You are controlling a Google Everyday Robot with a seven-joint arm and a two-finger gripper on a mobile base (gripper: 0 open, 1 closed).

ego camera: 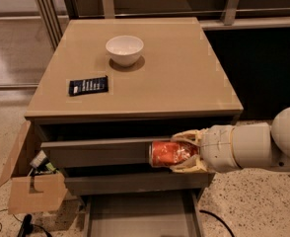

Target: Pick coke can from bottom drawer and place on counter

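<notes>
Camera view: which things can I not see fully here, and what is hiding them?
- Coke can: its right end is hidden inside the pincer, which holds it in front of the top drawer, above the open bottom drawer.
- Bottom drawer: its front part is cut off by the lower picture edge.
- Arm: cut off by the right edge.
- Dark packet on the counter: its print is too small to read.

My arm (263,144) lies level, entering the view at three o'clock. My gripper (180,153) points toward nine o'clock, its fingers (187,135) clamped at twelve and six on the coke can (165,153).
</notes>
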